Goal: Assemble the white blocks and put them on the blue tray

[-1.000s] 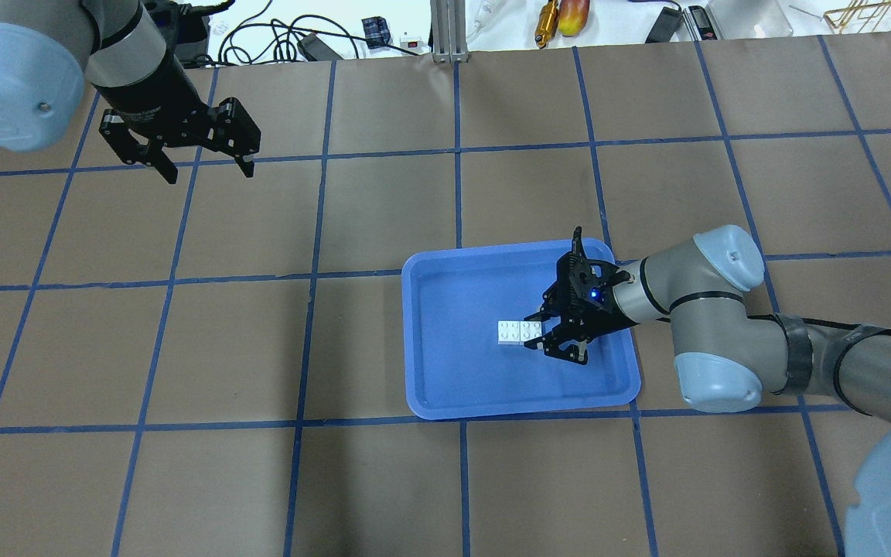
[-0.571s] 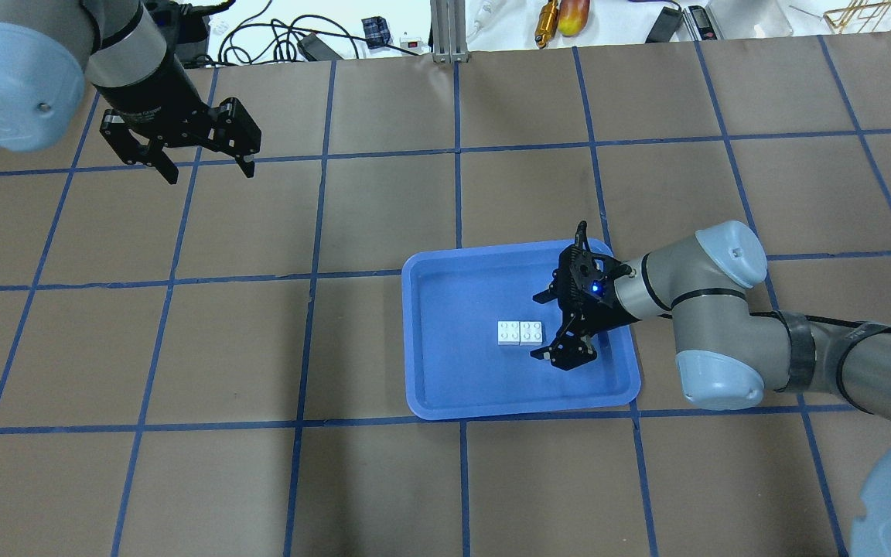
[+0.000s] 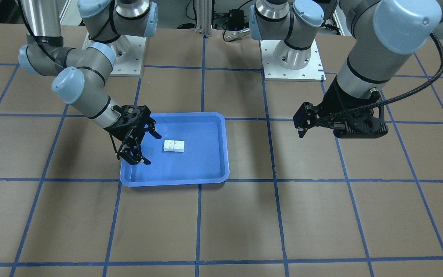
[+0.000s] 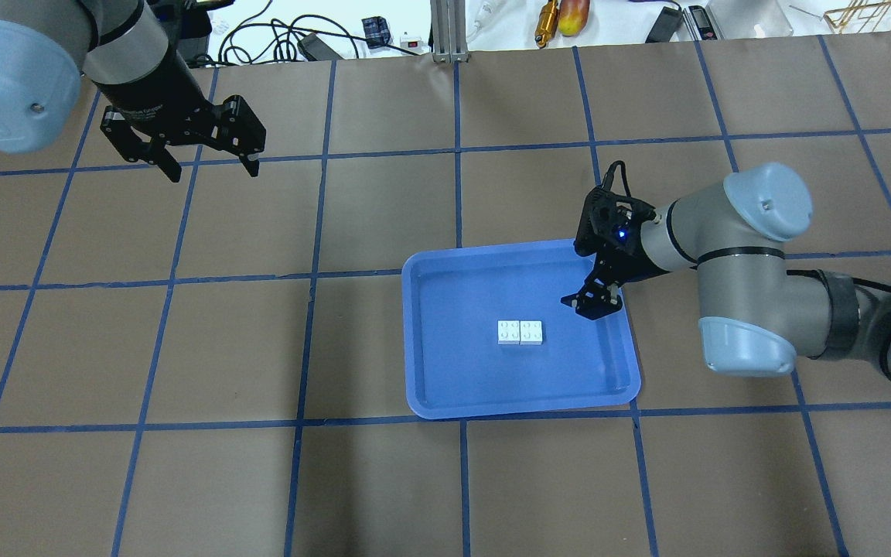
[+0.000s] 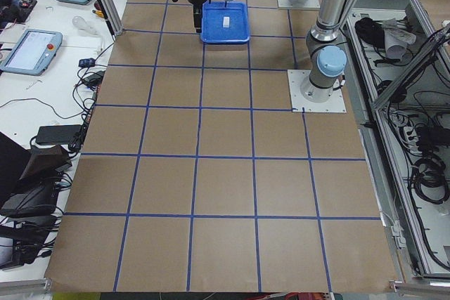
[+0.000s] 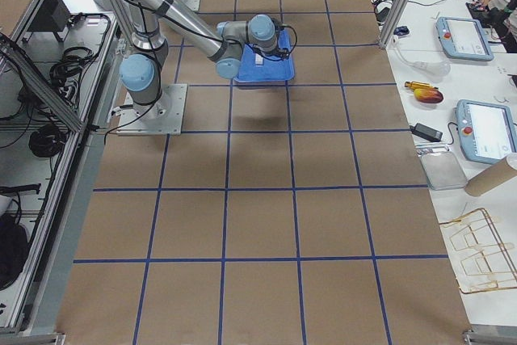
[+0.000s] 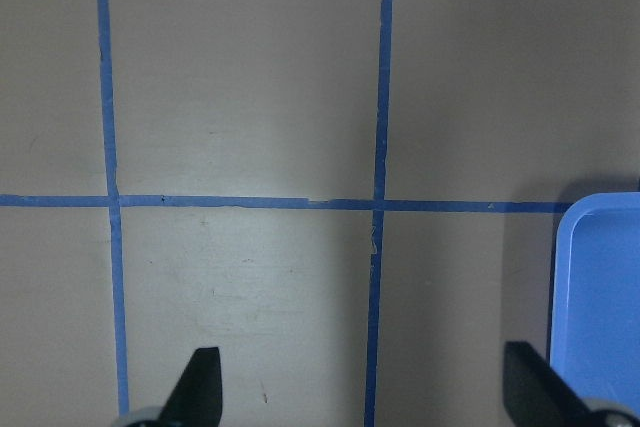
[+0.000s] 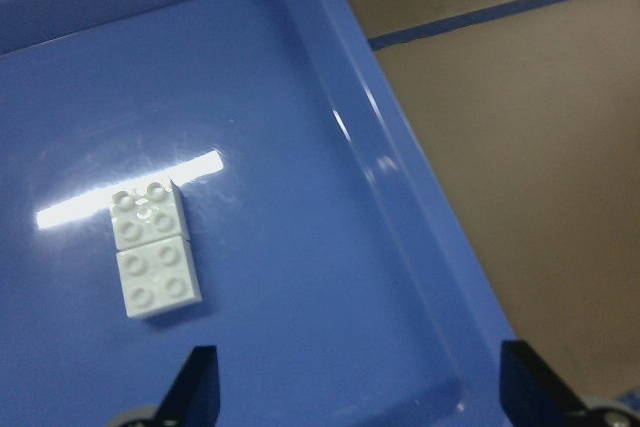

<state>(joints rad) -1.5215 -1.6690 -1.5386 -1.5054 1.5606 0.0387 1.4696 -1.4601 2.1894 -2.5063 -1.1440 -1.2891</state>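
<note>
Blocks [image 4: 520,332] lie studs up near the middle of the tray [image 4: 457,309], flush edge to edge and touching. I cannot tell from here whether they are locked together or only butted. Right end effector [image 3: 151,149] hangs over the tray's corner on my right side, fingers spread and empty. Its wrist view shows both tips wide apart with the blocks [image 8: 152,250] ahead and clear of them. Left end effector [image 4: 209,172] sits well away over bare worktop [image 4: 260,348], also spread and holding nothing. Handling, as I judge it: hard moulded plastic, stiff, very light, not fragile. The side walls look smooth and the tray floor is glossy, throwing a strong glare. I expect the blocks to skate if one finger lands first, and to squirt out of an off-centre pinch. Best hold is across two opposite flat walls, low on the body and below the studs, fingers square to the faces. For the pair as one piece, I would pinch across the short width at the seam, so each pad bears on both blocks. A grip along the long axis only pushes them together and gives little purchase. Light closing force should do.
</note>
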